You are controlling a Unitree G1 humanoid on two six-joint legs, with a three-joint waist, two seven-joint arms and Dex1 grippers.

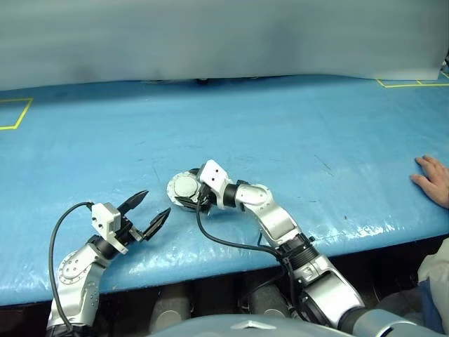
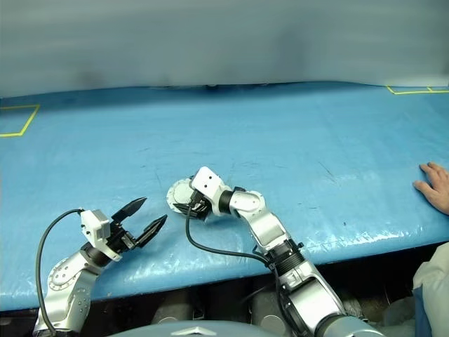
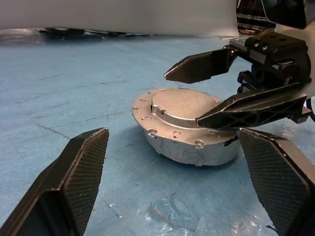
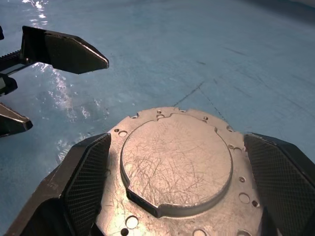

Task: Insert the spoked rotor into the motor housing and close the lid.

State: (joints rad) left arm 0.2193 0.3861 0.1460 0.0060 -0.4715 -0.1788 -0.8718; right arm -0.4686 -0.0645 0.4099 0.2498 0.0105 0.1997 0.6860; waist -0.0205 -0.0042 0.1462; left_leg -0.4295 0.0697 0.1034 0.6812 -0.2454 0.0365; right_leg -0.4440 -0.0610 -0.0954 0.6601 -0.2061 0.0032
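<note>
Left gripper (image 1: 149, 213) hangs nearest, fingers spread wide, empty. Beyond it the right gripper (image 3: 216, 93) straddles the motor housing (image 3: 189, 142) with jaws apart, not clamping. Lid (image 4: 176, 164) lies shut on top. Rigid, heavy-looking, slick metal; best gripped across the rim.

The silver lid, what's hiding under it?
The lid lies shut on the motor housing, which sits on the blue table. Whatever is inside is covered, so I can't see any rotor or windings.
</note>
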